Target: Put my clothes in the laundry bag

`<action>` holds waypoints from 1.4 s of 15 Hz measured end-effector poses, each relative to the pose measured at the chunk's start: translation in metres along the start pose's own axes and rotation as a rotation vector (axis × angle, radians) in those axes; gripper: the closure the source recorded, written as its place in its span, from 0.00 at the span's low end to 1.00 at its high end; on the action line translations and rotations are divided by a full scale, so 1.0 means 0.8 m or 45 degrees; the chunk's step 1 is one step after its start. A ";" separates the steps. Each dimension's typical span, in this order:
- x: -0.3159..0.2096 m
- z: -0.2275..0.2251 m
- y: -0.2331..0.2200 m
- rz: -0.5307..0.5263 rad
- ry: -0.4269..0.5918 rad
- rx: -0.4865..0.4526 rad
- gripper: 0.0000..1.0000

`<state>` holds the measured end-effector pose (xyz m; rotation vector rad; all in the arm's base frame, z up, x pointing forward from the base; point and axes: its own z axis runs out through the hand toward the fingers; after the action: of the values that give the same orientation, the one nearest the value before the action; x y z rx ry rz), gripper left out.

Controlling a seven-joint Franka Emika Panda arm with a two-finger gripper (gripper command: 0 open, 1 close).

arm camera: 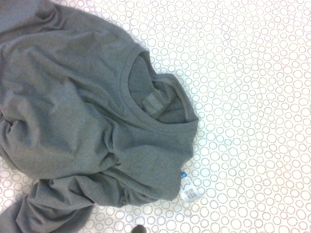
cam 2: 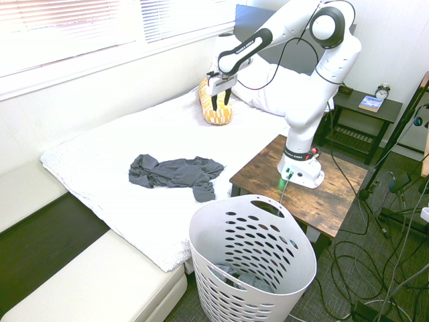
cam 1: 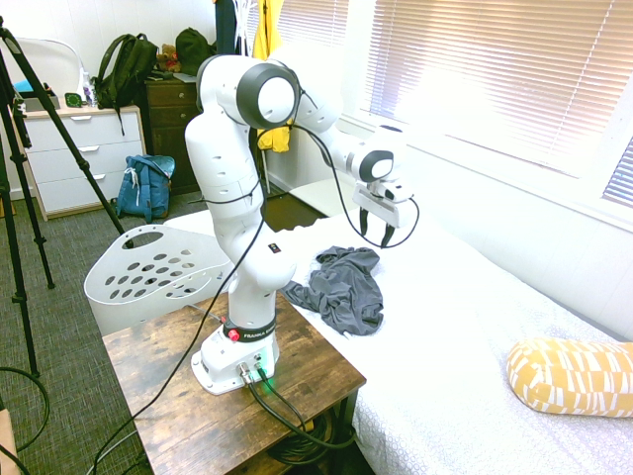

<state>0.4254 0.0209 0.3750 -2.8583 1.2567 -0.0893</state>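
Crumpled and spread out, the clothes (cam 1: 341, 287) lie on the white bed (cam 1: 475, 327), a dark grey shirt with folds across its body; the wrist view shows the neck hole (arm camera: 155, 99) with a sewn label inside and a small white tag (arm camera: 189, 190) at the hem, all resting on a cover printed with small rings. One edge of the shirt lies near the side of the bed closest to the wooden surface (cam 2: 335, 181) that carries the arm. Above the bed, clear of the fabric and touching nothing, hangs the end effector (cam 2: 220, 102), pointing down with its two dark fingers apart and nothing between them. On the floor by the corner of the bed, just beside the wooden surface, stands the laundry bag (cam 2: 251, 265), a white basket with oval holes, upright and open at the top. Farther along the bed lies a yellow patterned pillow (cam 1: 574, 374).
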 end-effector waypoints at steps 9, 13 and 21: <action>-0.017 0.083 -0.077 -0.155 0.028 0.013 0.00; -0.028 0.208 -0.136 -0.206 0.003 -0.019 0.00; -0.056 0.394 -0.196 -0.268 -0.247 0.054 0.00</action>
<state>0.5295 0.1580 0.0649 -2.8694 0.9082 0.1535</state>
